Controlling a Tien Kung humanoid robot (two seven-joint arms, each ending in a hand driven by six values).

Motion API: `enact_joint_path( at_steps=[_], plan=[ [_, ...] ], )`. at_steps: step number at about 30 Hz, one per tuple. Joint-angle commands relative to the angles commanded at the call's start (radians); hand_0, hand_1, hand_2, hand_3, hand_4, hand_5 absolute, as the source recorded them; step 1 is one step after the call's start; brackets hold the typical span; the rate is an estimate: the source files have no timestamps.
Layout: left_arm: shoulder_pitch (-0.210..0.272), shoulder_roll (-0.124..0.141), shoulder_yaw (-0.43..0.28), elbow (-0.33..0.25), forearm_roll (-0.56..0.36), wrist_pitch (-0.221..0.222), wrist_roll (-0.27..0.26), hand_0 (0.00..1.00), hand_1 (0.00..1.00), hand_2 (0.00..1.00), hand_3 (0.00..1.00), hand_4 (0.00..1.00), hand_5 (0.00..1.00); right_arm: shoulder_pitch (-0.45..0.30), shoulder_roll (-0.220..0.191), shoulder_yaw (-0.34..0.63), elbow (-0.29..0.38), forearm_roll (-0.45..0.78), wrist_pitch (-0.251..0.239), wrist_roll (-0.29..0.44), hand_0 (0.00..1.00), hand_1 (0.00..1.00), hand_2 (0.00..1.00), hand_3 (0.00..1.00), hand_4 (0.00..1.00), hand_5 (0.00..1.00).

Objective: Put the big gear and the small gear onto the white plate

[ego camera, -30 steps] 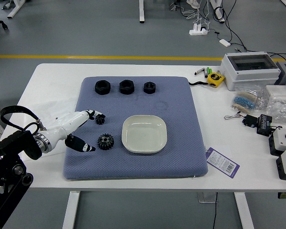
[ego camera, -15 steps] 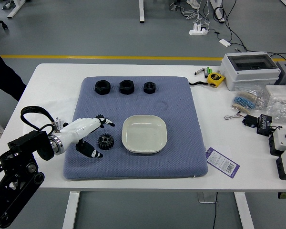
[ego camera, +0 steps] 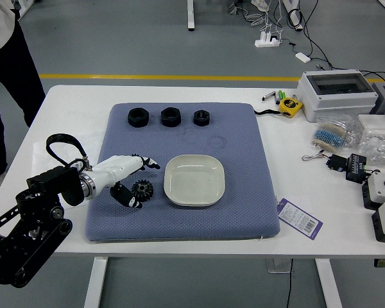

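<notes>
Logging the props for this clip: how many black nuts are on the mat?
3, in a row near the far edge of the mat: left nut, middle nut, right nut. The robot's left hand hides no other.

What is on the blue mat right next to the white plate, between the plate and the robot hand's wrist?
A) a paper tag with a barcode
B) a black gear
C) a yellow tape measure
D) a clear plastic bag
B: a black gear lies on the blue mat just left of the white plate in the picture, with the robot hand reaching around it.
</notes>
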Motion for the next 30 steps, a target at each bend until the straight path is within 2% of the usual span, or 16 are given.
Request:
enact_joint_path(
  at_steps=[6, 8, 9, 14, 15, 20, 21, 26, 27, 30],
  plan=[
    [-0.03, 0.007, 0.027, 0.03, 0.005, -0.006, 0.005, 0.771, 0.728, 0.782, 0.793, 0.984, 0.002, 0.002, -0.001, -0.002, 0.0, 0.003, 0.0, 0.002, 0.651, 0.657, 0.729, 0.576, 0.836, 0.678],
    [-0.032, 0.008, 0.029, 0.033, 0.007, -0.008, 0.006, 0.771, 0.728, 0.782, 0.793, 0.984, 0.002, 0.002, -0.002, -0.002, 0.0, 0.003, 0.0, 0.002, 0.651, 0.657, 0.729, 0.576, 0.836, 0.678],
    [-0.033, 0.009, 0.032, 0.033, 0.006, -0.01, 0.006, 0.725, 0.706, 0.761, 0.78, 0.982, 0.002, 0.002, -0.002, -0.002, 0.0, 0.004, 0.0, 0.002, 0.651, 0.657, 0.729, 0.576, 0.836, 0.679],
    [-0.036, 0.01, 0.046, 0.035, -0.001, -0.009, 0.0, 0.725, 0.706, 0.761, 0.78, 0.982, 0.002, 0.002, -0.002, -0.001, 0.0, 0.004, -0.001, 0.002, 0.651, 0.657, 0.729, 0.576, 0.836, 0.679],
    [-0.038, 0.01, 0.052, 0.036, -0.004, -0.008, -0.004, 0.631, 0.641, 0.694, 0.745, 0.963, 0.002, 0.002, -0.002, -0.001, 0.0, 0.003, -0.001, 0.002, 0.652, 0.657, 0.729, 0.576, 0.836, 0.679],
    [-0.044, 0.012, 0.067, 0.044, -0.013, -0.005, -0.011, 0.631, 0.641, 0.694, 0.745, 0.963, 0.002, 0.002, -0.002, -0.002, 0.0, 0.006, 0.0, 0.003, 0.652, 0.657, 0.729, 0.576, 0.836, 0.679],
    [-0.045, 0.012, 0.069, 0.046, -0.015, -0.004, -0.012, 0.522, 0.596, 0.638, 0.682, 0.861, 0.002, 0.002, -0.002, -0.002, 0.0, 0.006, 0.0, 0.003, 0.652, 0.658, 0.729, 0.575, 0.836, 0.679],
    [-0.045, 0.007, 0.075, 0.064, -0.021, 0.0, -0.014, 0.522, 0.596, 0.638, 0.682, 0.861, 0.002, -0.002, -0.001, 0.002, 0.0, 0.0, -0.001, 0.0, 0.652, 0.658, 0.729, 0.575, 0.836, 0.679],
    [-0.045, 0.007, 0.075, 0.065, -0.022, 0.0, -0.014, 0.434, 0.515, 0.55, 0.597, 0.638, 0.002, -0.002, -0.001, 0.002, 0.0, 0.0, -0.001, 0.0, 0.651, 0.657, 0.729, 0.575, 0.836, 0.679],
    [-0.044, 0.005, 0.079, 0.074, -0.021, 0.0, -0.012, 0.434, 0.515, 0.55, 0.597, 0.638, 0.002, -0.006, 0.0, 0.003, 0.0, -0.003, -0.001, -0.001, 0.651, 0.657, 0.729, 0.575, 0.836, 0.679]
  ],
)
